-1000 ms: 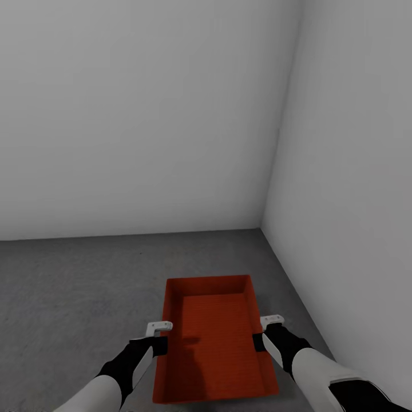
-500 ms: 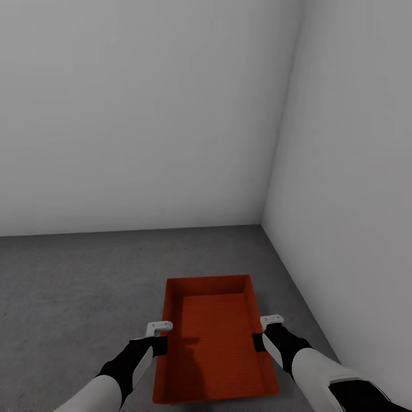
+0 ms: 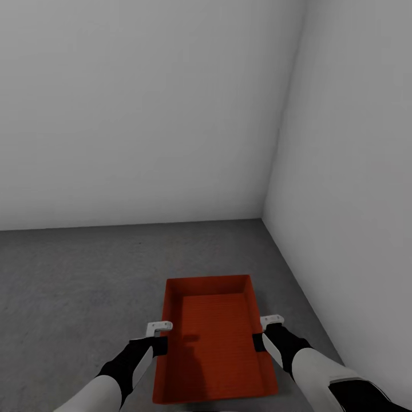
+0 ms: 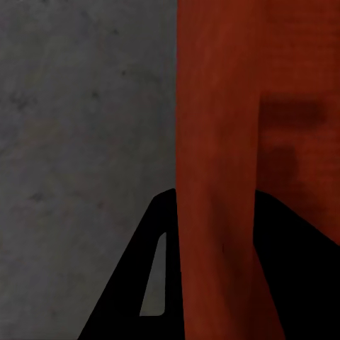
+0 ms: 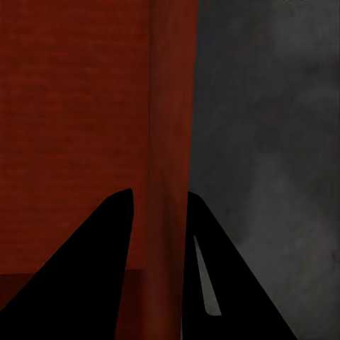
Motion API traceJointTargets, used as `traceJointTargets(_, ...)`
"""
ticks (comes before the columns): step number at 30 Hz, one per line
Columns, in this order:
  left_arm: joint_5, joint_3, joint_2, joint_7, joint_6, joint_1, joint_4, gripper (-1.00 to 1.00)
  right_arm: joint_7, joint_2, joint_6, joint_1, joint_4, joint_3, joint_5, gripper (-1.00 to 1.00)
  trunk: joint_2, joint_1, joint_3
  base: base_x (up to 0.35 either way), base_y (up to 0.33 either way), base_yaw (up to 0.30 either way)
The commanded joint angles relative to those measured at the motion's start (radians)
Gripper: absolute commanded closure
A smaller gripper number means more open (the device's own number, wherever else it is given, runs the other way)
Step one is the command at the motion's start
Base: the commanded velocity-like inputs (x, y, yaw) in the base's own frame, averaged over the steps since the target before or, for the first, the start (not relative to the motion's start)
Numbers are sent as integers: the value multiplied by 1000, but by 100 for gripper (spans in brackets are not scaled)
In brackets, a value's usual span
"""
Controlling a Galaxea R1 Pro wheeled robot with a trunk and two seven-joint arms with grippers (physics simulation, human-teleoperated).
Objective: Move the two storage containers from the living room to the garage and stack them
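Note:
One red-orange storage container [image 3: 214, 337], open-topped and empty, hangs between my two arms above the dark grey concrete floor [image 3: 68, 286] of the garage. My left gripper [image 3: 162, 339] is shut on its left long wall, and my right gripper [image 3: 258, 336] is shut on its right long wall. In the left wrist view the red wall [image 4: 212, 127] runs between the dark fingers [image 4: 142, 283]. The right wrist view has the wall [image 5: 170, 106] pinched between the fingertips [image 5: 113, 234], with floor [image 5: 269, 106] beyond. The second container is out of view.
A plain white back wall [image 3: 143, 114] meets a white side wall [image 3: 355, 171] in a corner [image 3: 263, 220] just ahead and to the right. Bare concrete stretches to the left of the container.
The wall-floor line has slid up a little in the picture, so the camera has moved. The container and both grips on it look the same.

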Motion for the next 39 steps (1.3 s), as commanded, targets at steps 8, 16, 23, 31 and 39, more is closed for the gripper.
traceJointTargets(8, -11, 7, 0, 5, 7, 0, -3, 100, -2, 0, 7, -1, -2, 4, 2, 100, -1, 0, -5, 0, 0, 0)
traceJointTargets(16, -11, 7, 0, 5, 7, 0, -3, 100, -2, 0, 7, -1, -2, 4, 2, 100, -2, 2, -24, 0, 0, 0)
traceJointTargets(23, -11, 6, 0, 5, 7, 1, -3, 100, -1, 0, 7, -1, -2, 4, 2, 100, -3, 5, -43, 0, 0, 0)
traceJointTargets(31, -11, 7, 0, 5, 7, 0, -3, 100, -2, 0, 7, -1, -2, 4, 2, 100, -3, 5, -47, 0, 0, 0)
traceJointTargets(39, -11, 7, 0, 5, 7, 0, -2, 100, -2, 0, 7, -1, -2, 4, 2, 100, -4, 7, -67, 0, 0, 0)
